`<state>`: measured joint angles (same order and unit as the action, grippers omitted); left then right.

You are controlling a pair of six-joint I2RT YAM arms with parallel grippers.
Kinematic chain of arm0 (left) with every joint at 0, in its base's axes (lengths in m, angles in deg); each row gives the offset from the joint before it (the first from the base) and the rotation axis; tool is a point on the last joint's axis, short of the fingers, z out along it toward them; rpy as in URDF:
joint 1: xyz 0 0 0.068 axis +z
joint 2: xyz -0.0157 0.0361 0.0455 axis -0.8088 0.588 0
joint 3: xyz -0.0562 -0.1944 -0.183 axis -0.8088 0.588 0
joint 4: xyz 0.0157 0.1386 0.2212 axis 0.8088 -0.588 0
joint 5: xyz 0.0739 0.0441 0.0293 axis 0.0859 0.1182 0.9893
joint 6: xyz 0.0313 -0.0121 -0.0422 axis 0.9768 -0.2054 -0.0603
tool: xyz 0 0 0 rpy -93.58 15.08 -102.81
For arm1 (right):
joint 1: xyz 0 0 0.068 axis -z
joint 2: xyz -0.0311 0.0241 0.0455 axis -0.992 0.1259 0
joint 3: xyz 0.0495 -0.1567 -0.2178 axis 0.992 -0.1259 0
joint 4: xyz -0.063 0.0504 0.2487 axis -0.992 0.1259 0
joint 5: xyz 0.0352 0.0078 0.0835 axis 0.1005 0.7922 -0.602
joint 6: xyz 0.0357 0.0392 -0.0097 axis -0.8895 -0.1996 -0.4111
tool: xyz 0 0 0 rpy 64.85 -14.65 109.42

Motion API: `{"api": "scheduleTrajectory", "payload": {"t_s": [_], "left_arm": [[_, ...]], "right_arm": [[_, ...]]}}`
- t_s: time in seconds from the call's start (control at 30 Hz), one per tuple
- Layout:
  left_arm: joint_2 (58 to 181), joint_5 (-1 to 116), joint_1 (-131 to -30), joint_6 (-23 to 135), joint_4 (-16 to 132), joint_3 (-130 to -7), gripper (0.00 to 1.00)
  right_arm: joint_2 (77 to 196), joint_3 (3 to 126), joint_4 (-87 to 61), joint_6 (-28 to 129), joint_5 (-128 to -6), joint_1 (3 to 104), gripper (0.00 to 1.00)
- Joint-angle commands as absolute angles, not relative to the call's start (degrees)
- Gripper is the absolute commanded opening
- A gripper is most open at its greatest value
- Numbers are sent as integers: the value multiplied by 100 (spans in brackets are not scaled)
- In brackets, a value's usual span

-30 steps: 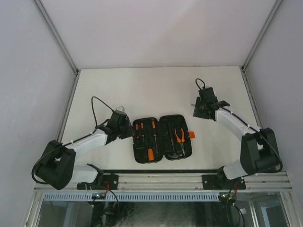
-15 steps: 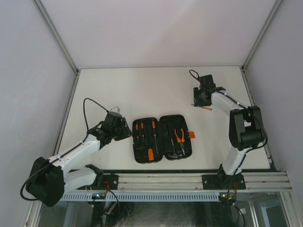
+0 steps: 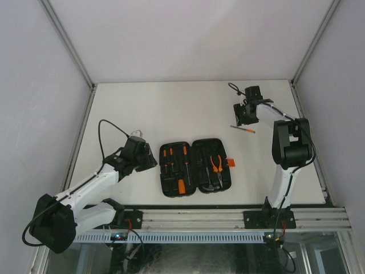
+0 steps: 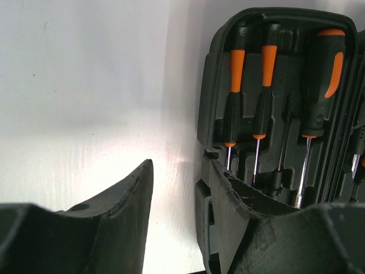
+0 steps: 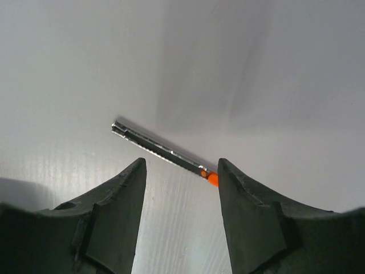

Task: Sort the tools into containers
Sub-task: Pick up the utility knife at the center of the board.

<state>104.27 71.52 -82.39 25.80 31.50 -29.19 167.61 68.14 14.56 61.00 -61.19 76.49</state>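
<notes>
The black tool case (image 3: 195,166) lies open near the table's front, with orange-handled screwdrivers (image 3: 171,155) in its left half and orange pliers (image 3: 216,164) in its right half. My left gripper (image 3: 151,159) is open at the case's left edge. In the left wrist view, bare table shows between the fingers of the left gripper (image 4: 181,165), the case (image 4: 285,171) stands beside the right finger, and the screwdrivers (image 4: 235,91) sit in their slots. A thin metal tool with an orange end (image 3: 243,128) lies loose at the back right. My right gripper (image 5: 181,171) hangs open over the thin tool (image 5: 162,151) and holds nothing.
An orange latch (image 3: 231,162) sticks out of the case's right side. Grey walls close the table on the left, back and right. A metal rail (image 3: 194,217) runs along the near edge by the arm bases.
My right gripper has drawn back toward the far wall, opened wider, and the thin tool now lies uncovered on the table. The left gripper has opened and shifted slightly left and nearer.
</notes>
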Motion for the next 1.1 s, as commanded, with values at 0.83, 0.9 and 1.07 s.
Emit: {"api": "scheduleTrajectory", "payload": {"t_s": [0.83, 0.9, 1.07], "left_arm": [[10405, 7230, -8211, 2522, 3200, -3005, 47], [10394, 7224, -8211, 2514, 3208, -3005, 47], [10367, 7177, -8211, 2478, 3243, -2958, 47]], "right_arm": [[17416, 7400, 2442, 5456, -5900, 7731, 18], [17325, 7272, 2393, 5178, -5934, 7732, 15], [17037, 6887, 2256, 4687, -6049, 7680, 19]]}}
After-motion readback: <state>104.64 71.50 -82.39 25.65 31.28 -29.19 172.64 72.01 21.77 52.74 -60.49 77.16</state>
